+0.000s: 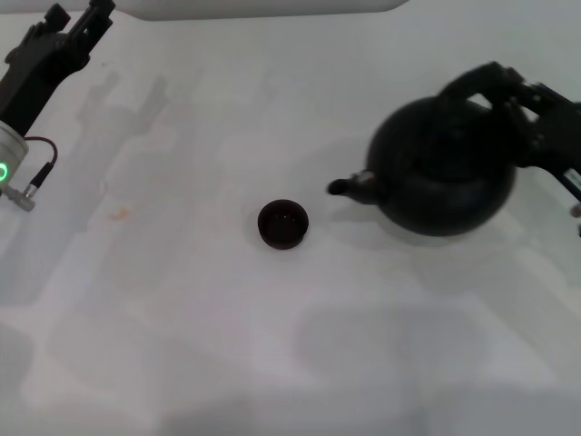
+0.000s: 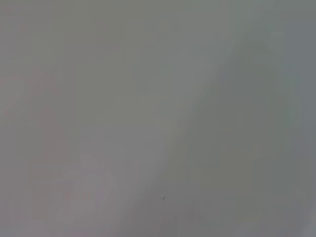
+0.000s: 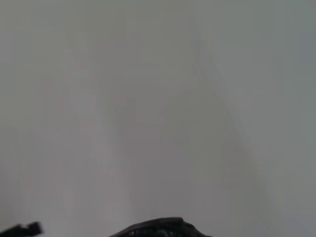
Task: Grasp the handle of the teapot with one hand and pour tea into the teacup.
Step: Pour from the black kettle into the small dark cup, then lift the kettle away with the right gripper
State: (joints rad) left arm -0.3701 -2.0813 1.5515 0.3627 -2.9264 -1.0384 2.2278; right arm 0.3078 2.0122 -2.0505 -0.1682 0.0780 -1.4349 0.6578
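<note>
On the white table, right end effector clenched on teapot handle, teacup just beside spout

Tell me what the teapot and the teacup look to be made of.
Teapot: matte black, heavy-looking body with hardly any shine, likely cast iron or dark ceramic; the head view leaves that open. Teacup: dark brown-black with a faint sheen inside, probably glazed ceramic. The right gripper is at the teapot's handle.
</note>
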